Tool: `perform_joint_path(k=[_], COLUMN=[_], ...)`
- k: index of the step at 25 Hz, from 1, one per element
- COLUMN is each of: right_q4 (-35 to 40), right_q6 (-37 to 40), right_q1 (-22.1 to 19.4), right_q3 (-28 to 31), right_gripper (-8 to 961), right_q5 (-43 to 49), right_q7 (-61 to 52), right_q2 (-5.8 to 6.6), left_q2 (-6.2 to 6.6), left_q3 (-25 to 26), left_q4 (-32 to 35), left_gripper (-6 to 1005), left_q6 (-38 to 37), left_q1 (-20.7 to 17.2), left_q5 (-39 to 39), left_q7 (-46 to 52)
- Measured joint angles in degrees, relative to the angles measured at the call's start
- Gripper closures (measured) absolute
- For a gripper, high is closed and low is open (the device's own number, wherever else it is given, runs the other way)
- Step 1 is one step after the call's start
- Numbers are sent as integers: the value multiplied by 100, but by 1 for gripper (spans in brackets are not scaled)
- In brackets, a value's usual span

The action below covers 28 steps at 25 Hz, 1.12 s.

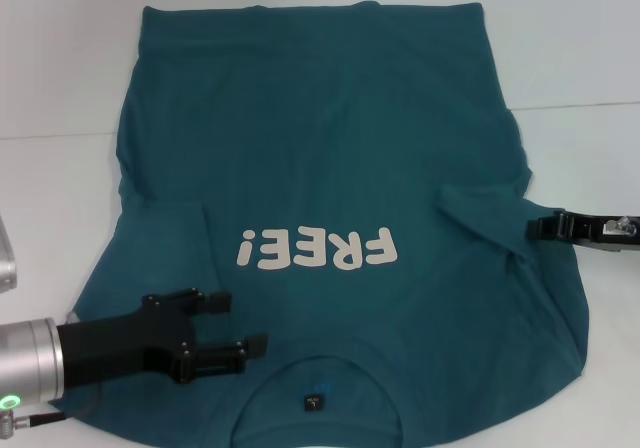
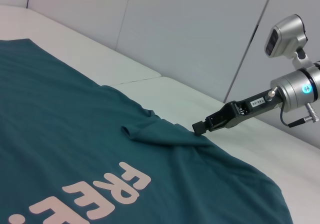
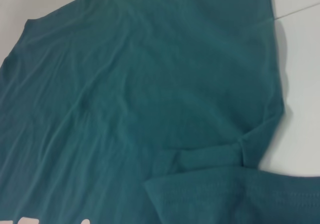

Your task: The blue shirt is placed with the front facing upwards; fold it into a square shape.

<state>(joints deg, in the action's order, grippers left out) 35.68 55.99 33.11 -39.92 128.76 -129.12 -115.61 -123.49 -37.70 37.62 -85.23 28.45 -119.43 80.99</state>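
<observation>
The blue shirt (image 1: 330,168) is lying flat, front up, on the white table (image 1: 60,58), collar nearest the robot, while the spread left pincer (image 1: 235,328) is hovering beside the collar and the right pincer (image 1: 540,228), seemingly pressed together, is touching the folded-in sleeve (image 1: 480,213).

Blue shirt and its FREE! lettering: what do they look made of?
The blue shirt looks like soft matte knit, probably cotton: it lies in limp wrinkles, with a stitched sleeve hem. The FREE! lettering looks like a flat off-white print, smooth and opaque.
</observation>
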Motion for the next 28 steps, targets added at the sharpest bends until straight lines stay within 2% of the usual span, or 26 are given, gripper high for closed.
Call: perform_joint_path(k=[4,10,15,20,28], right_q4=[0,-34,-249,-315,-278], right_q6=[-21,-96,-188,-207,-138], right_q1=[14,34,119,178,153], right_q3=[0,2,2,-21,11], right_gripper=[839,701,647,787,908], right_q5=[-1,-1,-1,-1,-35], right_q7=[13,-22,0,51,46], right_q2=[-11,-20,-1,-1,14], left_q2=[4,10,9,10,16], left_q3=[0,0,0,6,21], left_q4=[0,0,0,2,9], left_gripper=[123,123,123,124,124], left_q6=[7,7,7,7,6], left_q1=[11,19,21,21,20], left_q5=[0,0,0,0,0], left_q7=[2,10,13,13,14])
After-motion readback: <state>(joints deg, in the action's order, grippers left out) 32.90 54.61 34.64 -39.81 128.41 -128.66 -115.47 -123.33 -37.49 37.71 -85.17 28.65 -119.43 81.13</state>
